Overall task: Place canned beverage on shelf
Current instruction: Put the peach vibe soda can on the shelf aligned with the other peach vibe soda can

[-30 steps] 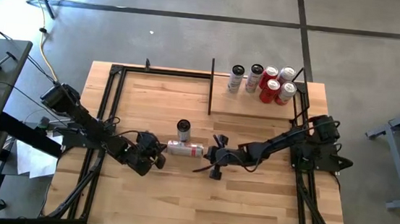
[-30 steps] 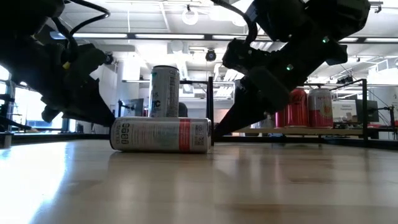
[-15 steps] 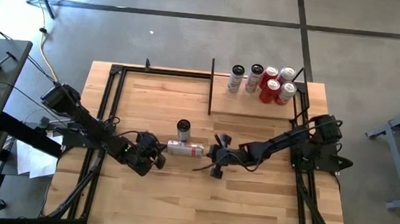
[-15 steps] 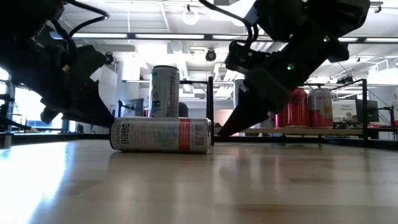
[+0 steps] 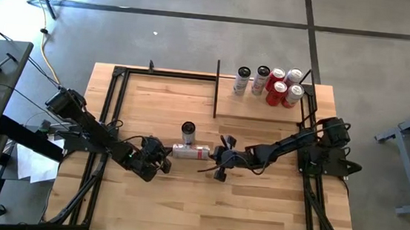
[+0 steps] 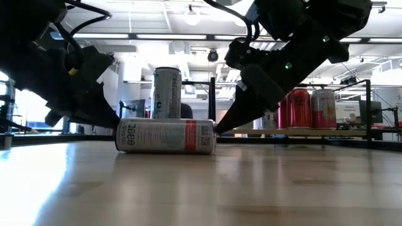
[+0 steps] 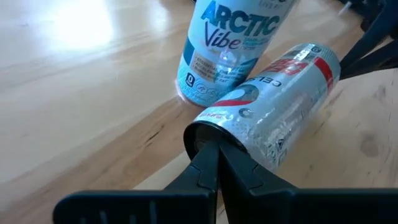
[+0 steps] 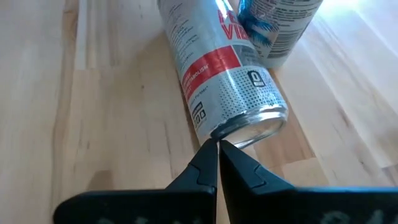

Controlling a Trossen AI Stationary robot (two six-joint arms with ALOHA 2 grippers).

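A silver-and-red can (image 5: 190,152) was seen lying on its side mid-table, just beside an upright white can (image 5: 188,133). The left gripper (image 5: 164,158) was clenched empty, tips pressed to one end of the fallen can; the right gripper (image 5: 215,157) likewise clenched at the other end. The shelf (image 5: 261,109) sat at the far right corner, six cans (image 5: 270,84) standing on it.

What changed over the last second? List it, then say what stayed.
The left pincer slid toward the right arm, its shut tips nudging the lying can slightly that way, up to the right pincer. The can now sits between the two shut pincers. Nothing was gripped. The upright can and the cans on the shelf stayed put.
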